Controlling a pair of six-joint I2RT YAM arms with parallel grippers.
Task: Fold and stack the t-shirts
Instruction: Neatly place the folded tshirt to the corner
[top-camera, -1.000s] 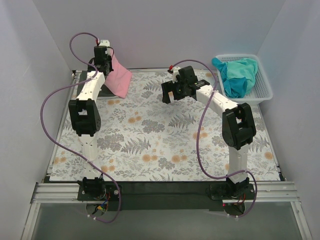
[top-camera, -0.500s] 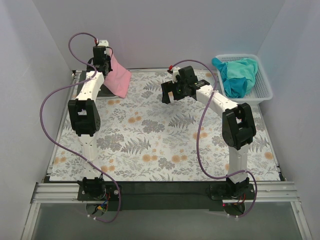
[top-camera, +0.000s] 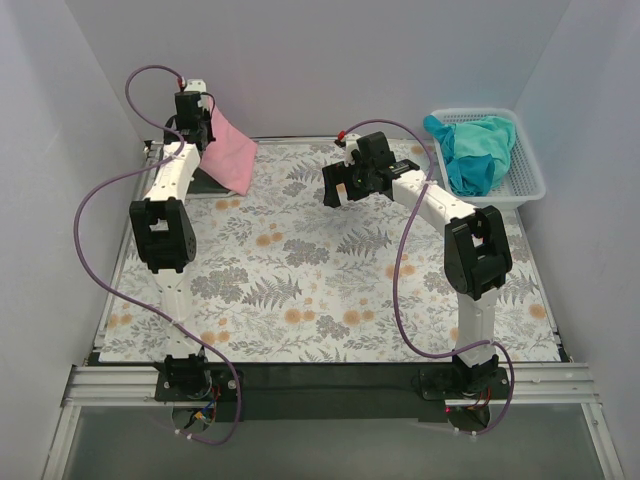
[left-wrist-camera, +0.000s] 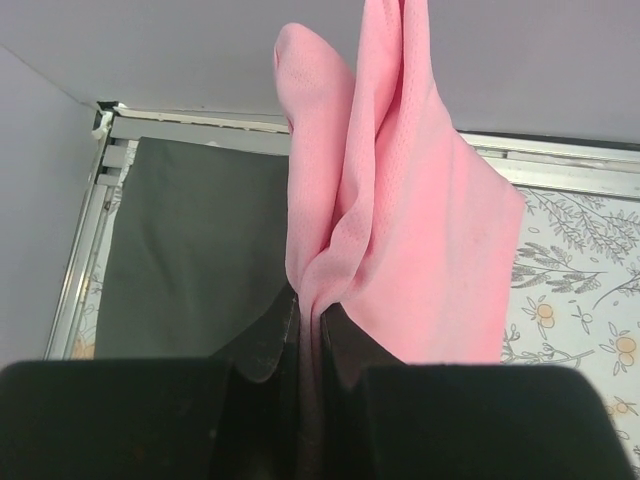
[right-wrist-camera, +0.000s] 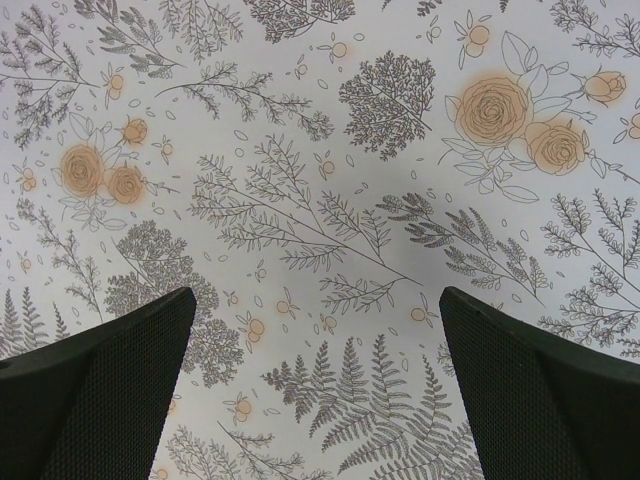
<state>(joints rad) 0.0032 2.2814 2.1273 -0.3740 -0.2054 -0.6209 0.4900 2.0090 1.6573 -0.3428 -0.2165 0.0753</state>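
My left gripper is raised at the far left corner and shut on the light pink t-shirt, which hangs down from it to the tablecloth. In the left wrist view the pink t-shirt is pinched between the shut jaws of the left gripper. Under it a dark charcoal grey t-shirt lies flat; it also shows in the top view. The teal t-shirt lies bunched in the white basket. My right gripper is open and empty above the middle of the table; it also shows in the right wrist view.
The floral tablecloth covers the table. The white basket stands at the far right corner. White walls close in the back and both sides. A metal rail runs along the far table edge.
My left gripper has moved slightly to the left with the pink t-shirt, at the same height. The right arm has not moved.
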